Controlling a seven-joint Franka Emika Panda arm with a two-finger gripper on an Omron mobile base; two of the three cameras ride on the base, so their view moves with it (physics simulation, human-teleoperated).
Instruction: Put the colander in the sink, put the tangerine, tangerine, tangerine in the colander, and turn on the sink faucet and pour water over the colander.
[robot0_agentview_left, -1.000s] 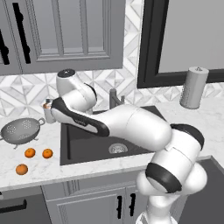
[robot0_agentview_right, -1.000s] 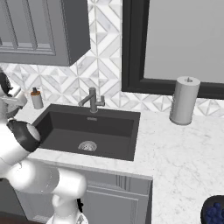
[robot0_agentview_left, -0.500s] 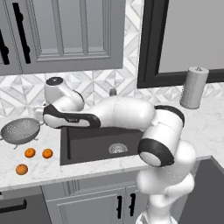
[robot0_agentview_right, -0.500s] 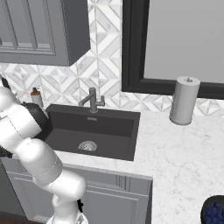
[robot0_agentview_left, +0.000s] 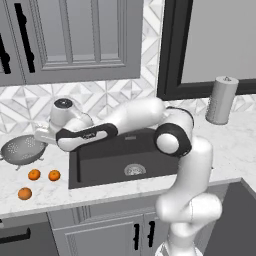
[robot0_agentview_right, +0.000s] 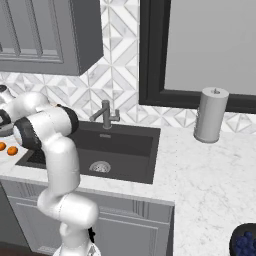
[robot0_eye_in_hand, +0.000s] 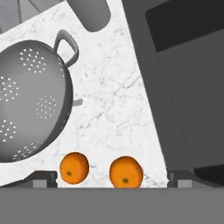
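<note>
Marble counter (robot0_agentview_left: 235, 150) around dark sink (robot0_agentview_left: 115, 160).

Even, bright rendered light, no glare; no visible shadow under the colander (robot0_eye_in_hand: 30, 100); base views slightly soft.

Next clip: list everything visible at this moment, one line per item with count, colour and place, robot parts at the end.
colander: one, silver-grey, on the counter left of the sink
tangerines: three, orange, on the counter in front of the colander
sink: one, dark charcoal, set in the counter, nothing in it
sink faucet: one, grey, behind the sink, no water running
paper towel roll: one, grey, on the counter right of the sink
bowl of blue fruit: one, dark, at the far right counter edge
cabinets: grey, above and below the counter
tool: one, open, above the counter near the colander
</note>
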